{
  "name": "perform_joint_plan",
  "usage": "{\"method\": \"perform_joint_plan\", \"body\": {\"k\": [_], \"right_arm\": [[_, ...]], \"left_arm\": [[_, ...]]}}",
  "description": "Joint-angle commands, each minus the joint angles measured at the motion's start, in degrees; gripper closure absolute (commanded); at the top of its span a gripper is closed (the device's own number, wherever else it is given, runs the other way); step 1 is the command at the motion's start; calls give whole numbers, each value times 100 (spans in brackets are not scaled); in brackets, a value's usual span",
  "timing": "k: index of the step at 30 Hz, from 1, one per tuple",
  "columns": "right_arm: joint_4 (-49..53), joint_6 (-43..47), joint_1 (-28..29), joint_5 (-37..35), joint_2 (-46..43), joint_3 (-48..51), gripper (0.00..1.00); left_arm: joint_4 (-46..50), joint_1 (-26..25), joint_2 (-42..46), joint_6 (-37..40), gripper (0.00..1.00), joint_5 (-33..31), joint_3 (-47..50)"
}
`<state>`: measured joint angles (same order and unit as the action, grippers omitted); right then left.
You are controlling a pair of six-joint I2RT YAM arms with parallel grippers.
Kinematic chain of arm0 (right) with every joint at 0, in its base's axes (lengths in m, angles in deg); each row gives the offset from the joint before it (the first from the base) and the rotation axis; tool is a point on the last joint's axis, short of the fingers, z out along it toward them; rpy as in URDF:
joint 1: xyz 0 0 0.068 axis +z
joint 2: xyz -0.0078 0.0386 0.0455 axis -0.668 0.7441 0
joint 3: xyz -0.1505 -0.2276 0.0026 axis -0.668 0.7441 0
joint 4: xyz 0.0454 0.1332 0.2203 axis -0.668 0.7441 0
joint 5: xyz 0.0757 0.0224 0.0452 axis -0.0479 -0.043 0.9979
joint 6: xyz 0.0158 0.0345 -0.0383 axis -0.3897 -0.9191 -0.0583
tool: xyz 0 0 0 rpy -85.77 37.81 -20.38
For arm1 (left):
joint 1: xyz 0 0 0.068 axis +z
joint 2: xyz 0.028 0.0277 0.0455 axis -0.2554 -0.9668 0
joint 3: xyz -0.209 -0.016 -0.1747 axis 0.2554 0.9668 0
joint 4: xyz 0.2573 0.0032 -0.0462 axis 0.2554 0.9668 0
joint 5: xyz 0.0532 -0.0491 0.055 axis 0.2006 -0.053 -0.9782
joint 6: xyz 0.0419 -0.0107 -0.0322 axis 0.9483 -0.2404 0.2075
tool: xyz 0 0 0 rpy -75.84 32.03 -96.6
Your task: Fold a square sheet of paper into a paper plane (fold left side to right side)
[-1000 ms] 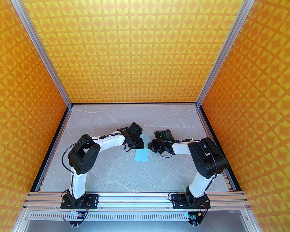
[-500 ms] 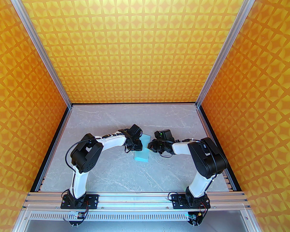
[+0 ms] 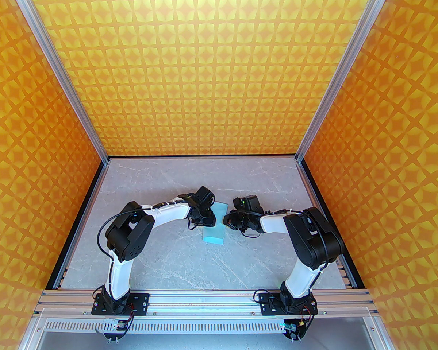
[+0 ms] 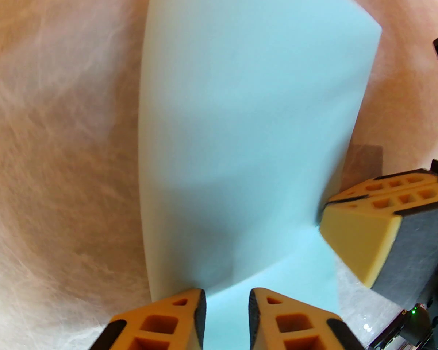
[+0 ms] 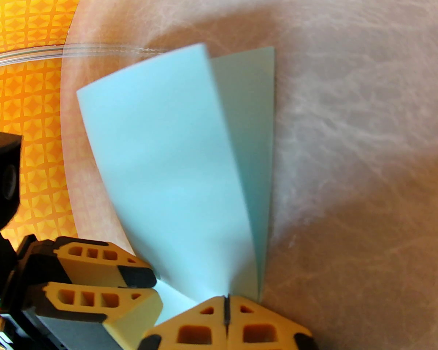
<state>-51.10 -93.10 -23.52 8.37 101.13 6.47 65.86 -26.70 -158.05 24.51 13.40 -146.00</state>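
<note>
Where the orange walls (image 3: 219,67) with their yellow star pattern close the cell in on three sides, the grey marbled worktop (image 3: 168,261) spreads out as its floor. From the near edge the two black-and-white arms bend inward, the left arm (image 3: 124,232) from the left and the right arm (image 3: 310,239) from the right. Their wrists face each other around the middle of the worktop.

Between them lies the thin, pale light-blue square sheet of paper (image 3: 214,233), doubled over into a narrow oblong that runs from near to far. In the right wrist view its two layers do not lie flat together. The upper layer bows up and fans away from the lower one, and both meet where the right claw grips.

The right claw (image 5: 226,301) is clenched, its orange fingers pressed tight together on the right edge of the paper. The left claw (image 4: 227,297) sits at the sheet's left side, released, with a narrow gap between its orange fingers. The blue paper shows through that gap.
</note>
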Motion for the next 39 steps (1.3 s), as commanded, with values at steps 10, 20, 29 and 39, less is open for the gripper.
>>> {"method": "perform_joint_plan", "body": {"k": [10, 20, 29, 39], "right_arm": [[311, 150, 81, -354, 271, 24, 100], [338, 159, 82, -357, 240, 28, 100], [355, 169, 79, -385, 282, 13, 100], [373, 176, 77, -388, 286, 18, 100]], "left_arm": [[-3, 142, -366, 175, 72, -10, -273], [-104, 194, -318, 89, 73, -14, 60], [36, 286, -11, 231, 70, 84, -599], [33, 501, -626, 306, 70, 265, -1254]]}}
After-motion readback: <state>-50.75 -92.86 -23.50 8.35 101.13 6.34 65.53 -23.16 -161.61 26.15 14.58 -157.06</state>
